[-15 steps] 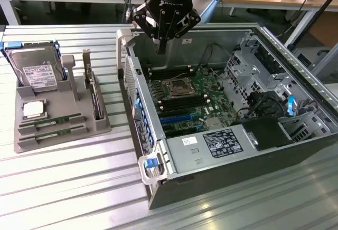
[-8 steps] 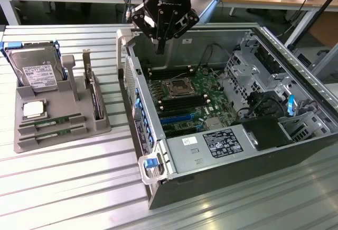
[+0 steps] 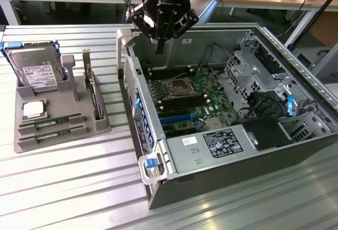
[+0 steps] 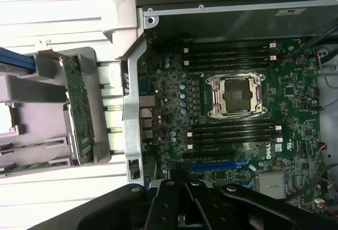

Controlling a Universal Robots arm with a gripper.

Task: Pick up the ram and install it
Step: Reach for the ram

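Two ram sticks [image 3: 53, 120] lie flat in slots of the grey holder tray [image 3: 29, 140] on the exterior view's left; they show as thin green strips [image 4: 31, 146] in the wrist view. My gripper [image 3: 160, 48] hangs above the left part of the open computer case [image 3: 222, 177], fingers pressed together and holding nothing. It is well to the right of the ram in the exterior view. Below it lies the green motherboard [image 4: 174, 98], with black memory slots [image 4: 232, 132] either side of the CPU socket [image 4: 236, 96]. My fingers [image 4: 174, 203] are the dark shape in the wrist view.
On the tray stand a hard drive [image 3: 37, 74], a square silver CPU [image 3: 33, 109] and an upright expansion card [image 3: 95, 95]. Inside the case are a power supply [image 3: 211, 145], drive cages [image 3: 253, 66] and cables [image 3: 259, 103]. Case walls rise around the board.
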